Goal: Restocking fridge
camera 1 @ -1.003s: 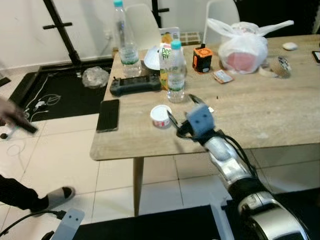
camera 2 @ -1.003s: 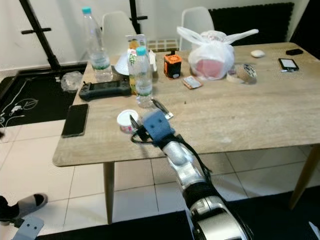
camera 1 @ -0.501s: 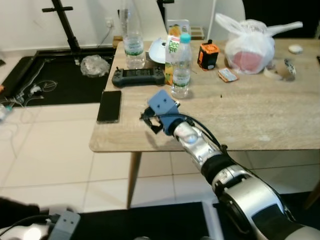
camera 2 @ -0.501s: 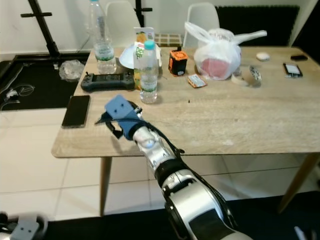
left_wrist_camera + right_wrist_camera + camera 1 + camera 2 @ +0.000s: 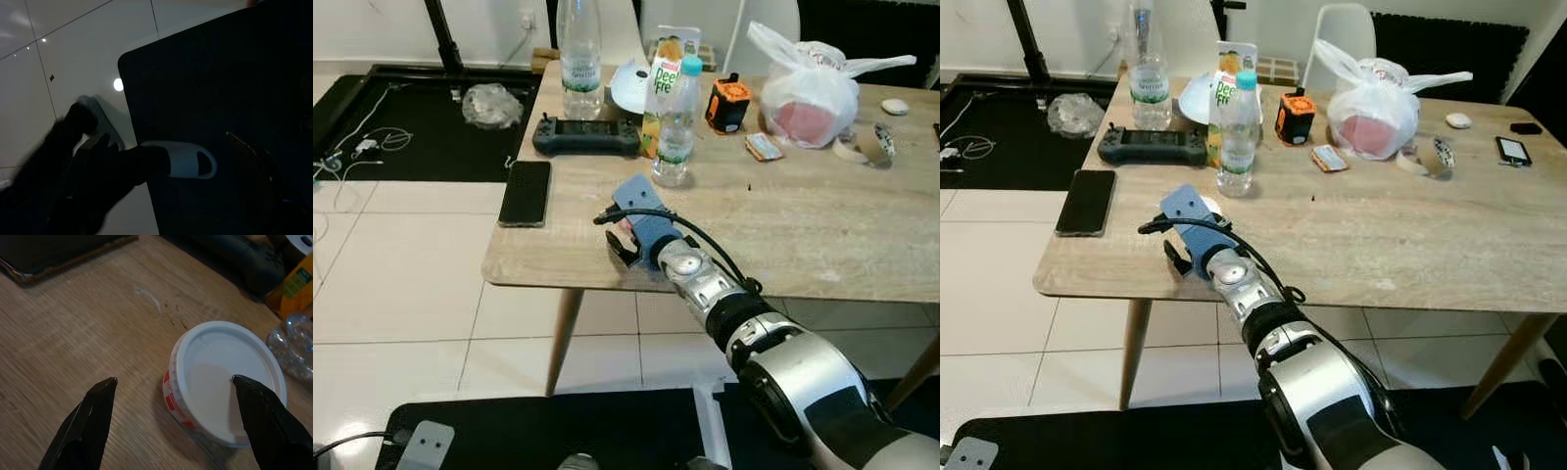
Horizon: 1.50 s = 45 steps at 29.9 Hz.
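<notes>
Hovering right gripper (image 5: 173, 404) over small white round tub (image 5: 225, 379) on wooden worktop (image 5: 73, 333), fingers (image 5: 93, 416) spread wide, lining up grab.

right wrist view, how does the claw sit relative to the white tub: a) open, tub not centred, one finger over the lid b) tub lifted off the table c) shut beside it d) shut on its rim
a: the right claw is open, one finger over the lid of the white tub, the other over bare table.
</notes>
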Available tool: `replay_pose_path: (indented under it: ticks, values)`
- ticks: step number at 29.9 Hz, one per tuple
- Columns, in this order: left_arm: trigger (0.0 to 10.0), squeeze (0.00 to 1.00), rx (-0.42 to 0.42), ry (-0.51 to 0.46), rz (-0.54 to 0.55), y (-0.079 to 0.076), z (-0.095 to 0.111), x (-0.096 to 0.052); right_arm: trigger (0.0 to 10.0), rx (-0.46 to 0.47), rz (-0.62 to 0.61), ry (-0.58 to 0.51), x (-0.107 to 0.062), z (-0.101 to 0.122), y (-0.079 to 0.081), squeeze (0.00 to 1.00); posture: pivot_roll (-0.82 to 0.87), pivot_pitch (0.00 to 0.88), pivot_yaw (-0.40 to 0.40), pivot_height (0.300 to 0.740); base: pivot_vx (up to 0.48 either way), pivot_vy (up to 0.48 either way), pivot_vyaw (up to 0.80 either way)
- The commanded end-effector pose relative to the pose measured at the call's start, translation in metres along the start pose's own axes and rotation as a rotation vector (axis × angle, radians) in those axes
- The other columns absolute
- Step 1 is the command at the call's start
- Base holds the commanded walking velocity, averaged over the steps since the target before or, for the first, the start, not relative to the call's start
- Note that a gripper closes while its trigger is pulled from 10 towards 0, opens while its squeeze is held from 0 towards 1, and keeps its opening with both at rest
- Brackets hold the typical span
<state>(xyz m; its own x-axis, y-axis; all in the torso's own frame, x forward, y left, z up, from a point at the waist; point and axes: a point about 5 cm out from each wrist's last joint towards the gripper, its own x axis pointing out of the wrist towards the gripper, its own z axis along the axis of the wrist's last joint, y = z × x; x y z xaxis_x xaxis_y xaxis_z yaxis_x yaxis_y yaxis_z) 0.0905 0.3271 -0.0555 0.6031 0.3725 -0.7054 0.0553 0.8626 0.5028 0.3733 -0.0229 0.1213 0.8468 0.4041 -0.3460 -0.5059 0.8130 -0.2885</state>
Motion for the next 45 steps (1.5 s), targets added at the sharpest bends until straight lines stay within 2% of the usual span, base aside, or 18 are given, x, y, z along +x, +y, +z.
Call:
replay_pose_path:
  ticks: [1, 2, 3, 4, 6, 12, 17, 22, 25, 28, 31, 35, 36, 37, 38, 40, 41, 45]
  values:
    - [10.0, 0.0, -0.005, 0.017, -0.01, -0.004, -0.004, -0.002, 8.8, 0.016, -0.001, 0.082, -0.003, -0.021, 0.0, 0.0, 0.46, 0.149, -0.076, 0.706, 0.0, 0.0, 0.0]
    - [10.0, 0.0, -0.005, 0.017, -0.01, -0.004, -0.004, -0.002, 8.8, 0.016, -0.001, 0.082, -0.003, -0.021, 0.0, 0.0, 0.46, 0.149, -0.076, 0.706, 0.0, 0.0, 0.0]
    - [10.0, 0.0, -0.005, 0.01, -0.012, -0.004, -0.002, -0.001, 2.6, 0.015, -0.014, 0.093, -0.004, -0.025, -0.004, 0.0, 0.46, 0.155, -0.072, 0.706, 0.0, 0.0, 0.0]
    - [10.0, 0.0, -0.006, 0.006, -0.011, -0.004, 0.0, -0.001, 0.4, 0.016, -0.021, 0.097, -0.004, -0.027, -0.006, 0.0, 0.46, 0.155, -0.072, 0.706, 0.0, 0.0, 0.0]
    - [10.0, 0.0, -0.003, 0.0, -0.012, -0.003, 0.002, -0.001, 0.0, 0.018, -0.032, 0.095, -0.004, -0.026, -0.009, 0.0, 0.46, 0.155, -0.063, 0.706, 0.0, 0.0, 0.0]
    - [10.0, 0.0, 0.004, -0.001, -0.011, 0.0, 0.003, -0.001, 0.0, 0.019, -0.048, 0.077, -0.005, -0.024, -0.014, 0.0, 0.46, 0.147, -0.058, 0.706, 0.0, 0.0, 0.0]
    - [10.0, 0.0, 0.003, -0.002, -0.011, -0.001, 0.008, 0.001, 0.0, 0.004, -0.12, 0.047, -0.007, -0.019, -0.032, 0.0, 0.44, 0.139, -0.06, 0.706, 0.0, 0.0, 0.0]
    - [10.0, 0.0, 0.011, 0.001, -0.033, -0.009, 0.011, 0.003, 0.0, 0.035, -0.211, 0.018, -0.012, -0.02, -0.054, 0.0, 0.42, 0.126, -0.054, 0.706, 0.0, 0.0, 0.0]
    - [10.0, 0.0, 0.013, 0.003, -0.035, -0.009, 0.012, 0.004, 0.0, 0.038, -0.222, 0.012, -0.012, -0.02, -0.057, 0.0, 0.42, 0.126, -0.054, 0.706, 0.0, 0.0, 0.0]
    - [10.0, 0.0, 0.019, 0.007, -0.037, -0.009, 0.012, 0.005, 0.0, 0.067, -0.302, -0.078, -0.017, -0.01, -0.073, 0.0, 0.41, 0.118, -0.051, 0.706, 0.0, 0.0, 0.0]
    - [10.0, 0.0, 0.029, 0.016, -0.042, -0.009, 0.013, 0.006, 0.0, 0.066, -0.441, -0.174, -0.027, 0.001, -0.101, 0.0, 0.39, 0.112, -0.044, 0.706, 0.0, 0.0, 0.0]
    - [10.0, 0.0, 0.043, 0.024, -0.056, -0.011, 0.013, 0.007, 0.0, 0.059, -0.574, -0.248, -0.041, 0.003, -0.126, 0.0, 0.37, 0.106, -0.037, 0.706, 0.0, 0.0, 0.0]
    - [10.0, 0.0, 0.043, 0.024, -0.056, -0.011, 0.013, 0.007, 0.0, 0.059, -0.574, -0.248, -0.041, 0.003, -0.126, 0.0, 0.37, 0.106, -0.037, 0.706, 0.0, 0.0, 0.0]
    - [10.0, 0.0, 0.048, 0.025, -0.06, -0.012, 0.013, 0.008, 0.4, 0.049, -0.612, -0.26, -0.046, 0.002, -0.133, 0.0, 0.36, 0.104, -0.036, 0.706, 0.0, 0.0, 0.0]
    - [10.0, 0.0, 0.051, 0.026, -0.064, -0.012, 0.014, 0.009, 3.6, 0.038, -0.651, -0.27, -0.051, 0.0, -0.14, 0.0, 0.35, 0.102, -0.034, 0.706, 0.0, 0.0, 0.0]
    - [10.0, 0.0, 0.053, 0.026, -0.067, -0.013, 0.015, 0.01, 3.6, 0.026, -0.685, -0.278, -0.055, -0.002, -0.146, 0.0, 0.35, 0.102, -0.034, 0.706, 0.0, 0.0, 0.0]
    - [10.0, 0.0, 0.054, 0.025, -0.067, -0.013, 0.016, 0.01, 10.0, 0.024, -0.699, -0.285, -0.057, -0.002, -0.149, 0.0, 0.35, 0.1, -0.031, 0.706, 0.0, 0.0, 0.0]
    - [10.0, 0.0, 0.057, 0.022, -0.071, -0.013, 0.02, 0.013, 10.0, -0.004, -0.738, -0.324, -0.064, -0.002, -0.154, 0.0, 0.34, 0.097, -0.028, 0.706, 0.0, 0.0, 0.0]
